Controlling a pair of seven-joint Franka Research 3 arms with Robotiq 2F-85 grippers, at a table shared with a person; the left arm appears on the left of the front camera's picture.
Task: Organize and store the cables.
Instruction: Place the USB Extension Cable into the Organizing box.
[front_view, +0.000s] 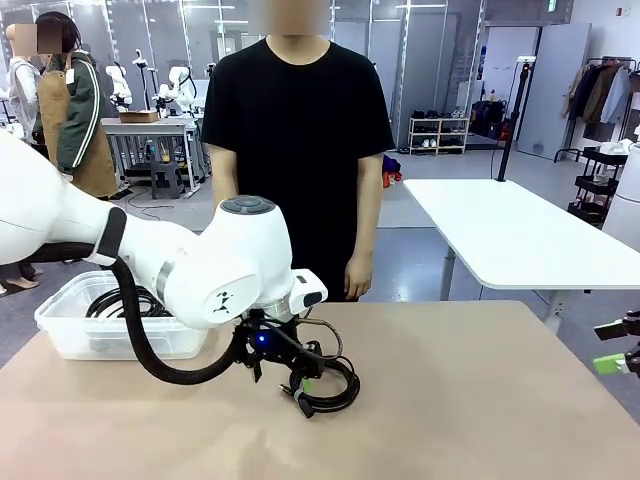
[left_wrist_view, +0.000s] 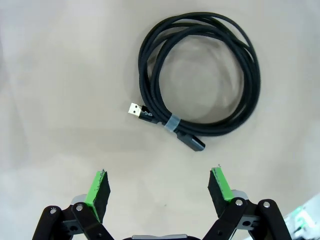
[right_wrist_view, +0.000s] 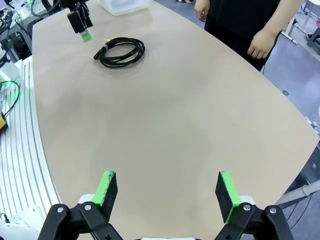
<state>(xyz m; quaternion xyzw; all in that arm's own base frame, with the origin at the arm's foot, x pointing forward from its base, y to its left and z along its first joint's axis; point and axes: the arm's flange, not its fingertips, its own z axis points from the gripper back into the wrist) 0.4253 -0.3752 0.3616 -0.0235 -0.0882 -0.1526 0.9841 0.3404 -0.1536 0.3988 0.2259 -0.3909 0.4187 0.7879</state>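
One coiled cable (left_wrist_view: 200, 75) on table (right_wrist_view: 165, 125), left hand (left_wrist_view: 159, 187) open above; right hand (right_wrist_view: 167, 192) open

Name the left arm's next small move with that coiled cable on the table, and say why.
Probably lower the left gripper toward the coiled cable: its jaws stand open and empty above the table, with the coil lying loose just ahead, outside the clear bin.

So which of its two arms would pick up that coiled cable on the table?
Probably the left. The left gripper hangs open right above the coiled cable, near the clear bin. The right gripper is open too, but far across the table.
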